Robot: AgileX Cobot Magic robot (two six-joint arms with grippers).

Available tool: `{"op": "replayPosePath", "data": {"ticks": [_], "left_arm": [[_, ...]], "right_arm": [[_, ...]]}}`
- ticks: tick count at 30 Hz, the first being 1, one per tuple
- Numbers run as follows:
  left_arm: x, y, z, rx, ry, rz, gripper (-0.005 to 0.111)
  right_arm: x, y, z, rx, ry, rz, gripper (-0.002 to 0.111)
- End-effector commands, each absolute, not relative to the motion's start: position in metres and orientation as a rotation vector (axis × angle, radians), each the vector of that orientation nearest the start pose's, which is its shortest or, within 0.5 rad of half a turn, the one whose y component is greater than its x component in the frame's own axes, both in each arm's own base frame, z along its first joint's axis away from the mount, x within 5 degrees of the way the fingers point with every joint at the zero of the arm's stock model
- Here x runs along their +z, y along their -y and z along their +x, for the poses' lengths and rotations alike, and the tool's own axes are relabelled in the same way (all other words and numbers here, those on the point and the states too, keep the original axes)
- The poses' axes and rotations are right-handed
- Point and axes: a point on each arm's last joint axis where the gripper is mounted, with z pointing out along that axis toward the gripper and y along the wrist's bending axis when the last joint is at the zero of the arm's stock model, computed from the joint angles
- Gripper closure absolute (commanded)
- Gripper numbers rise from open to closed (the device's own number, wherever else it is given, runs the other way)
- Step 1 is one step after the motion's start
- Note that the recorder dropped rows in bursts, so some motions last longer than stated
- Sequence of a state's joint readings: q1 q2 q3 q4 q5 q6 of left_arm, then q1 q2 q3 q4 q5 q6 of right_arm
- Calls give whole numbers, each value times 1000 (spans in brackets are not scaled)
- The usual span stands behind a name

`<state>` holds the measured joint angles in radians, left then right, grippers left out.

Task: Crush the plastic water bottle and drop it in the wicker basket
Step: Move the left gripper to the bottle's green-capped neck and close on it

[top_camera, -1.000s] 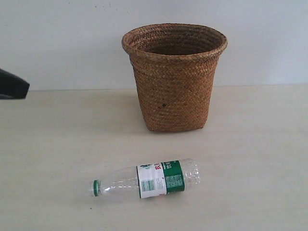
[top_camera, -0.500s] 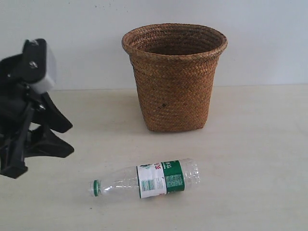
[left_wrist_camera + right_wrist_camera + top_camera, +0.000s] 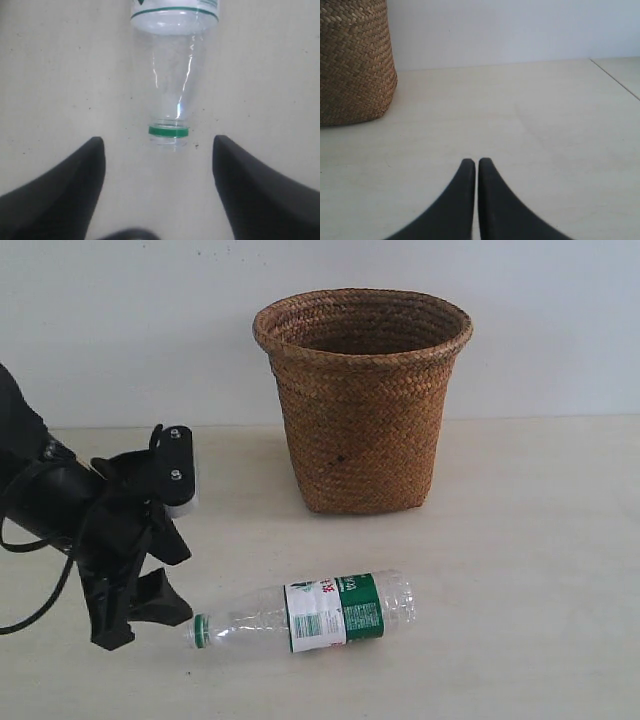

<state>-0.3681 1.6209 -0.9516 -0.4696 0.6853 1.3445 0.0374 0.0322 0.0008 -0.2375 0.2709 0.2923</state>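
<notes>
The plastic water bottle [image 3: 330, 612] lies on its side on the table, green cap [image 3: 200, 630] pointing left, in front of the wicker basket [image 3: 362, 400]. My left gripper [image 3: 188, 585] hangs open just left of the cap, with nothing between its fingers. In the left wrist view the bottle [image 3: 172, 75] points its cap [image 3: 168, 131] at the open left gripper [image 3: 159, 141], level with the fingertips but touching neither. My right gripper [image 3: 476, 161] is shut and empty, well above the table, with the basket [image 3: 352, 65] off to one side. It does not show in the exterior view.
The pale table [image 3: 520, 540] runs back to a white wall [image 3: 560, 330] behind the basket. A seam or edge of the table [image 3: 615, 75] shows in the right wrist view.
My left arm has come in from the left edge and dropped down toward the bottle's cap end, jaws open. Bottle and basket have not moved.
</notes>
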Motion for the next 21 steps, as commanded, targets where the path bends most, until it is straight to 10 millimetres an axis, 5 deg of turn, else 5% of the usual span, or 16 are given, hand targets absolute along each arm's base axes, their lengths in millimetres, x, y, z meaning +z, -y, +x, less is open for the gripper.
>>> {"op": "replayPosePath", "data": {"ticks": [1, 21], "left_arm": [[182, 137, 281, -246, -2114, 1743, 43], [128, 157, 287, -204, -2133, 1848, 47]], "right_arm": [[188, 4, 57, 9, -1772, 67, 108], [188, 4, 57, 9, -1772, 67, 108]]}}
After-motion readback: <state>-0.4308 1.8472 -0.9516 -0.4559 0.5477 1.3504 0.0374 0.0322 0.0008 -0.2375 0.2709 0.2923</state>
